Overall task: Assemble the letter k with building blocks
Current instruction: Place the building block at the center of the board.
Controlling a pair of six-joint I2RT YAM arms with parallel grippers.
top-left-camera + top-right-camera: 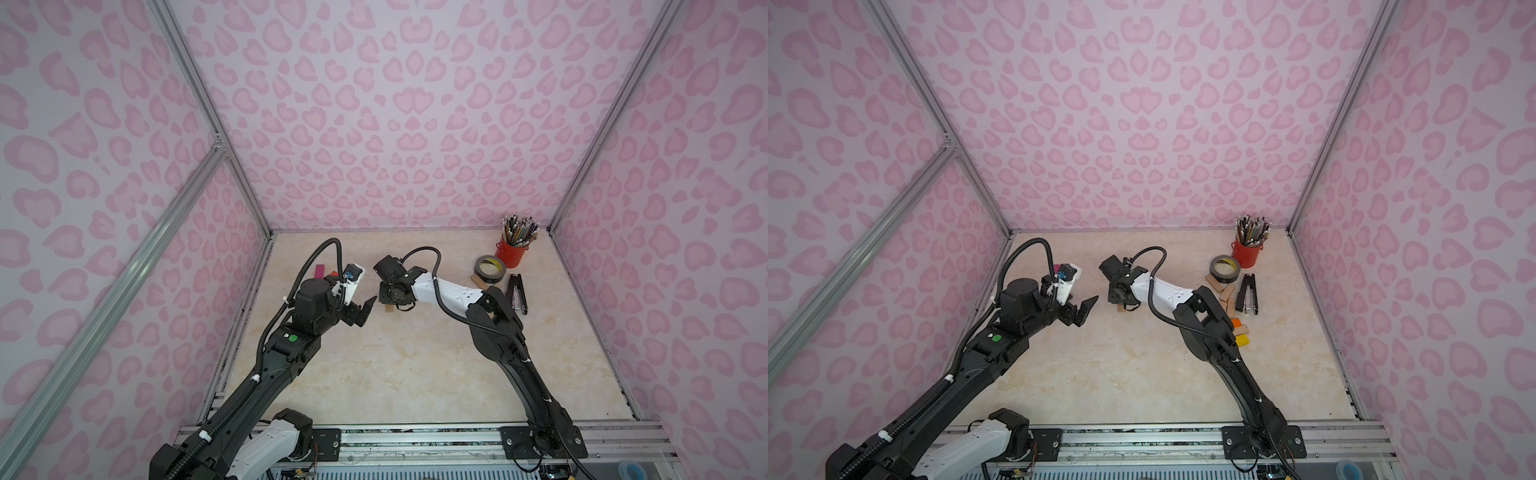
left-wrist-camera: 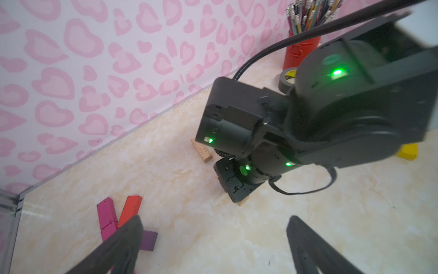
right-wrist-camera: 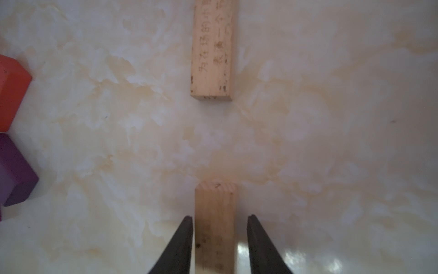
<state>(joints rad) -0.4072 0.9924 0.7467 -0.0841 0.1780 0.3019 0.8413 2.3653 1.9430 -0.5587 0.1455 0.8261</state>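
Note:
My right gripper points down at the table and stands open around a plain wood block that lies flat; a gap shows along one side of the block. A second wood block with printed writing lies in line with it, a gap apart. Off to one side lie a red block and a purple block. My left gripper hovers open and empty over bare table, close to the magenta block, red block and purple block. In a top view more blocks lie at the right.
A red pencil cup, a grey tape roll and a black stapler stand at the back right. Orange and yellow blocks lie beside the right arm. Pink patterned walls close in the table on three sides.

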